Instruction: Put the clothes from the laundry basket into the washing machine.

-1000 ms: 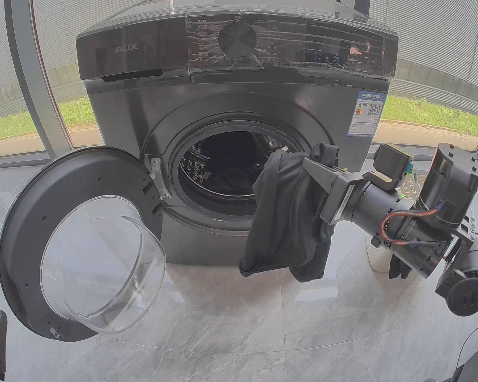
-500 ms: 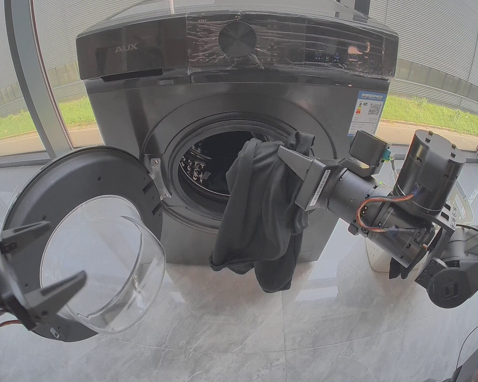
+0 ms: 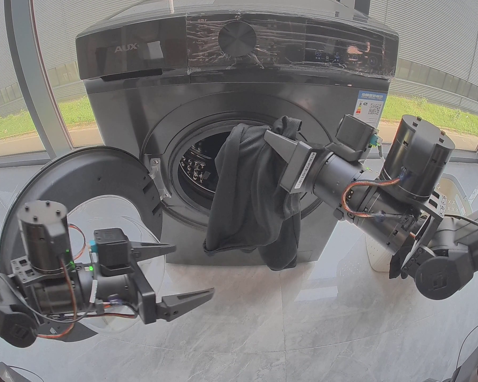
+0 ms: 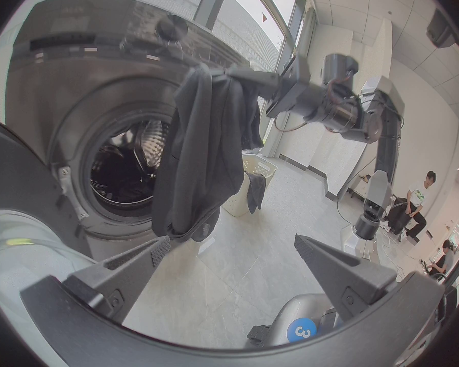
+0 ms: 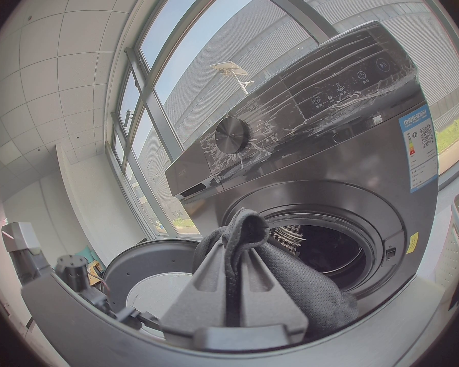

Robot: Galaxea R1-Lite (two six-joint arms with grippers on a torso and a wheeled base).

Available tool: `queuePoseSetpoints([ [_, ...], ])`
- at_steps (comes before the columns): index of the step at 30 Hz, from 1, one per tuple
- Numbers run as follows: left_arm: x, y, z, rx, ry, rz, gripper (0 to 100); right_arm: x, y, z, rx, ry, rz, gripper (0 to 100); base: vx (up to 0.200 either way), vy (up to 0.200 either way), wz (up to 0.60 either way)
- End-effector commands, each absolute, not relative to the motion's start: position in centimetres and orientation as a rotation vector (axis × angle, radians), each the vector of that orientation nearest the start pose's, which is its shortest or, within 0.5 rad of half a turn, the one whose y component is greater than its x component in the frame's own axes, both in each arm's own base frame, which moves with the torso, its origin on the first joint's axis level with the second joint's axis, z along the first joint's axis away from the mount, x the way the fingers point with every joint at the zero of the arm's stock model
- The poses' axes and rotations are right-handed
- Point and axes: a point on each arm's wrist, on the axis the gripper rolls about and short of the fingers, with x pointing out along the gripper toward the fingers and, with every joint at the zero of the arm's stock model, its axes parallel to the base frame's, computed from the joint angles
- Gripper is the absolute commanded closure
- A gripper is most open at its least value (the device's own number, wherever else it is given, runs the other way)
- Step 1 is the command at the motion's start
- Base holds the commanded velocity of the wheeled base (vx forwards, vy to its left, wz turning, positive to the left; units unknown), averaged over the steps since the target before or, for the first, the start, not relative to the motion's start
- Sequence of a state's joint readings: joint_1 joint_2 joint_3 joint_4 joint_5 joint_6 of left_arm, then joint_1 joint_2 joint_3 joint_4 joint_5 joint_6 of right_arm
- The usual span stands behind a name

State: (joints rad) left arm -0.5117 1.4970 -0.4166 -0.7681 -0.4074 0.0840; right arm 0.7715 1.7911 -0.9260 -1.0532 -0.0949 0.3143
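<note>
A dark garment (image 3: 249, 197) hangs in front of the washing machine (image 3: 143, 107) drum opening (image 3: 202, 165), held by my right gripper (image 3: 275, 136), which is shut on its top edge. The right wrist view has the fingers (image 5: 234, 286) pinched on the cloth (image 5: 296, 286), with the drum (image 5: 331, 253) behind. Low at the left, before the open door (image 3: 85, 187), my left gripper (image 3: 183, 271) is open and holds nothing. From the left wrist view the garment (image 4: 204, 149) dangles ahead of the open fingers (image 4: 341, 271), and the laundry basket (image 4: 255, 166) stands beyond with a dark cloth (image 4: 256, 192) over its rim.
The round door with its clear bowl (image 3: 111, 213) swings out to the left of the opening. The white laundry basket (image 3: 451, 192) stands at the machine's right, mostly behind my right arm. Grey tiled floor (image 3: 281, 324) lies open in front.
My right gripper has carried the garment left and upward across the drum opening. My left arm has come into view at the lower left, its gripper open and swung toward the garment.
</note>
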Motion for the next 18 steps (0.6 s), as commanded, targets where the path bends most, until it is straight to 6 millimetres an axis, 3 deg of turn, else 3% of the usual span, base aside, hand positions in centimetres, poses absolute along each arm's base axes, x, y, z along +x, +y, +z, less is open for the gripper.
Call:
queuePoseSetpoints([
  [1, 22.8, -14.5, 11.1, 0.099, 0.388, -0.965, 0, 24.3, 24.2, 22.5, 0.384, -0.062, 0.716, 100, 0.0, 0.0, 0.0],
  [8, 25.4, -16.0, 9.9, 0.102, 0.39, -0.948, 0, 24.1, 24.3, 22.4, 0.384, -0.059, 0.722, 100, 0.0, 0.0, 0.0],
  [15, 28.3, -17.7, 8.3, 0.112, 0.255, -0.854, 0, 23.7, 24.4, 22.0, 0.377, -0.046, 0.727, 100, 0.0, 0.0, 0.0],
  [16, 28.5, -17.8, 8.3, 0.112, 0.242, -0.842, 100, 23.7, 24.4, 21.9, 0.376, -0.043, 0.727, 100, 0.0, 0.0, 0.0],
  [18, 28.8, -17.8, 8.4, 0.113, 0.224, -0.816, 100, 23.7, 24.3, 21.8, 0.374, -0.04, 0.726, 100, 0.0, 0.0, 0.0],
])
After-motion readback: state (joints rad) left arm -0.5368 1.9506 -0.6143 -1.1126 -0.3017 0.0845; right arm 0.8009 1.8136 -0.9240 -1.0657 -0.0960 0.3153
